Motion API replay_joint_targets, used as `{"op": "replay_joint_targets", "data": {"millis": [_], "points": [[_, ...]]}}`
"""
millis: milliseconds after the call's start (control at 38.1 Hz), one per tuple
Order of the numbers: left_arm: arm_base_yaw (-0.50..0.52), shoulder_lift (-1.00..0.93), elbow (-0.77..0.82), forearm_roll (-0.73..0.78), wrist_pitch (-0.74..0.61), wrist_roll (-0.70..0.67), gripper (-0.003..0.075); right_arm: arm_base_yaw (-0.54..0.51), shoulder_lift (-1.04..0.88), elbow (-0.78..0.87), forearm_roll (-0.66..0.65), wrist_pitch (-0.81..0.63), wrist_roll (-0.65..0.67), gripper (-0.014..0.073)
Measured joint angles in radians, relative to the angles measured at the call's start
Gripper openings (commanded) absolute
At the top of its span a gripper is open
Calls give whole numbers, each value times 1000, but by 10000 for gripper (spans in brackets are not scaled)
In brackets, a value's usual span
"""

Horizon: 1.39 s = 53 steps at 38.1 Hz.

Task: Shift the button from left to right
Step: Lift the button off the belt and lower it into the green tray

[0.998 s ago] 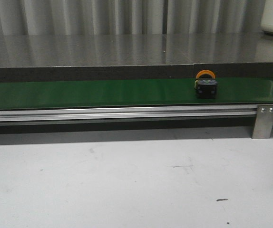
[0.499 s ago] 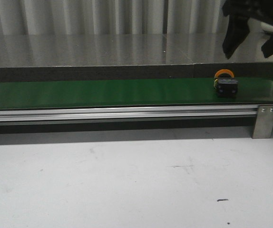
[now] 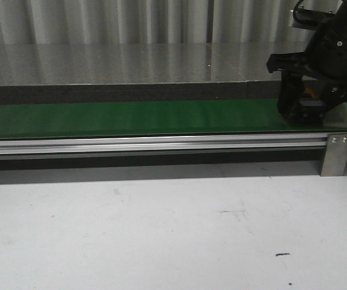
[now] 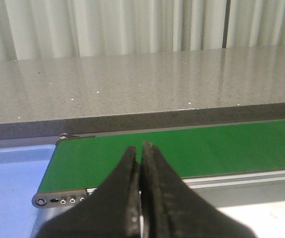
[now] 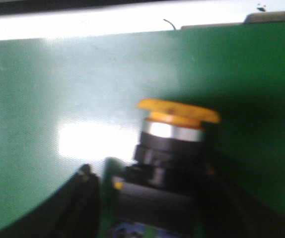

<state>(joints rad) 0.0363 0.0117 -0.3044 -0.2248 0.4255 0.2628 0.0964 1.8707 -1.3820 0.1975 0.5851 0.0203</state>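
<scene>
Front view: my right end effector [image 3: 308, 107], a black assembly, reaches down at 3 o'clock of the scene onto the long green conveyor belt [image 3: 131, 118], near the belt's right end above the silver metal bracket [image 3: 335, 153]. Its fingers are spread and stand on either side of the small push-button with an orange-yellow round cap and black boxy body [image 3: 309, 104], which rests on the belt and is mostly hidden behind them; I cannot tell whether the pads touch it. Right wrist view: the push-button [image 5: 175, 144] lies between my two dark fingers [image 5: 78, 203], cap toward 12 o'clock, a bright metal ring under the cap. Left wrist view: my left end effector [image 4: 141, 148] has its black fingers pressed together, holding nothing, above the belt's left end [image 4: 132, 158], beside a pale blue surface [image 4: 8, 188]. A grey speckled table [image 3: 101, 60] runs behind the belt.
</scene>
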Motion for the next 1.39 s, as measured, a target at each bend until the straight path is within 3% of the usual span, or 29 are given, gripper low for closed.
{"op": "replay_joint_targets", "data": {"millis": [79, 341, 551, 788, 919, 1234, 1391], "points": [[0, 0, 0, 0, 0, 0, -21, -9, 0, -3, 0, 4, 0, 192], [0, 0, 0, 0, 0, 0, -21, -71, -66, -3, 0, 20, 0, 193], [0, 0, 0, 0, 0, 0, -21, -205, -137, -4, -57, 16, 0, 193], [0, 0, 0, 0, 0, 0, -21, -357, -80, -4, -147, 8, 0, 197], [0, 0, 0, 0, 0, 0, -21, -402, -7, -4, -152, -7, 0, 274], [0, 0, 0, 0, 0, 0, -21, -422, 90, -4, -164, -20, 0, 556], [0, 0, 0, 0, 0, 0, -21, -422, 78, -4, -180, -27, 0, 581]]}}
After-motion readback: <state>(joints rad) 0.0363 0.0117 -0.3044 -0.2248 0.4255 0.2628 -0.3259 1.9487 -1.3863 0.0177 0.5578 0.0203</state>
